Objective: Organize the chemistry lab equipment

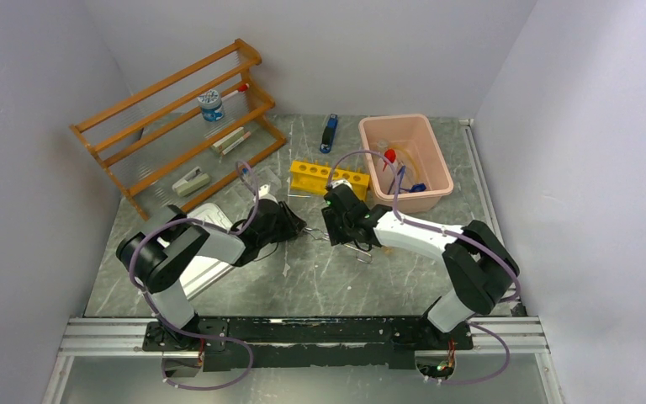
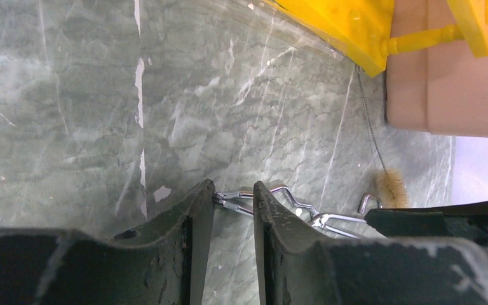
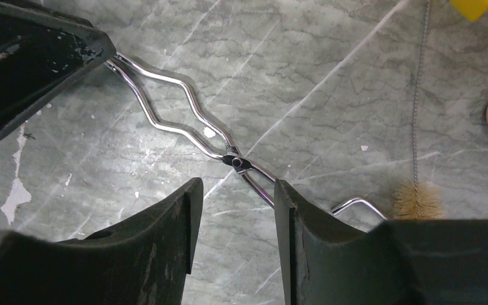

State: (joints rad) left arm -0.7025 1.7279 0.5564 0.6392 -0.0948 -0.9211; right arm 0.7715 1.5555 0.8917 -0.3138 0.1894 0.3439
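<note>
The metal tongs (image 1: 330, 236) lie on the grey table between my two grippers. In the left wrist view the tongs' tips (image 2: 232, 201) sit just beyond my left gripper (image 2: 234, 198), spanning the narrow gap between its fingers, with table showing through. In the right wrist view the tongs (image 3: 184, 121) run from the left gripper at the upper left to my right gripper (image 3: 232, 190). The right gripper is open, the pivot just ahead of its gap and a handle passing behind the right finger (image 3: 292, 210). A red-capped bottle (image 1: 389, 156) lies in the pink bin (image 1: 437, 160).
A yellow tube rack (image 1: 318, 176) stands just behind the grippers. A wooden shelf (image 1: 135, 105) at the back left holds a blue-capped jar (image 1: 211, 105) and small items. A wire brush (image 3: 412, 200) lies beside the tongs. A blue item (image 1: 329, 132) lies at the back. A white tray (image 1: 210, 271) lies under the left arm.
</note>
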